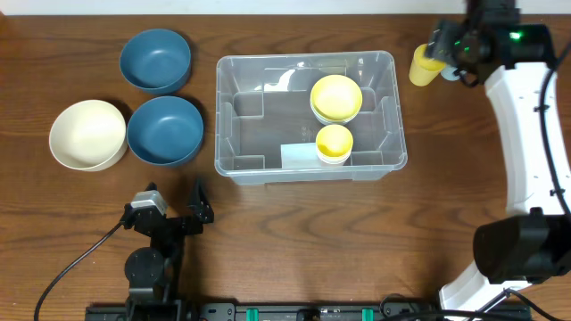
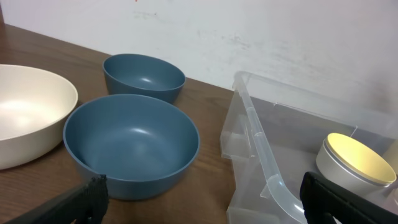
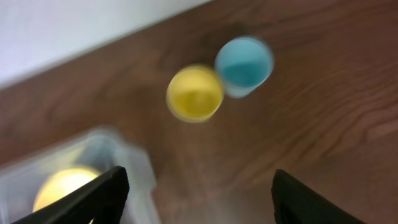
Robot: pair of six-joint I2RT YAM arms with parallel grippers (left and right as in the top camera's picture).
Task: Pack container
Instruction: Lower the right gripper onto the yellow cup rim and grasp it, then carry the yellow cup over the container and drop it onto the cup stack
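The clear plastic container (image 1: pixel 306 116) sits mid-table with a yellow-lined bowl (image 1: pixel 336 97) and a yellow cup (image 1: pixel 335 143) inside. It also shows in the left wrist view (image 2: pixel 261 155) and, blurred, in the right wrist view (image 3: pixel 106 162). Two blue bowls (image 1: pixel 156 60) (image 1: pixel 165 129) and a cream bowl (image 1: pixel 87 134) lie to its left. A yellow cup (image 1: pixel 425 64) stands right of the container; the right wrist view shows it (image 3: pixel 194 93) beside a blue cup (image 3: pixel 244 65). My right gripper (image 3: pixel 199 193) is open above the table by these cups. My left gripper (image 2: pixel 205 199) is open and empty near the front blue bowl (image 2: pixel 130 143).
The left arm's base (image 1: pixel 152 241) sits at the table's front edge. The right arm (image 1: pixel 526 116) runs along the right side. A white wall stands behind the table.
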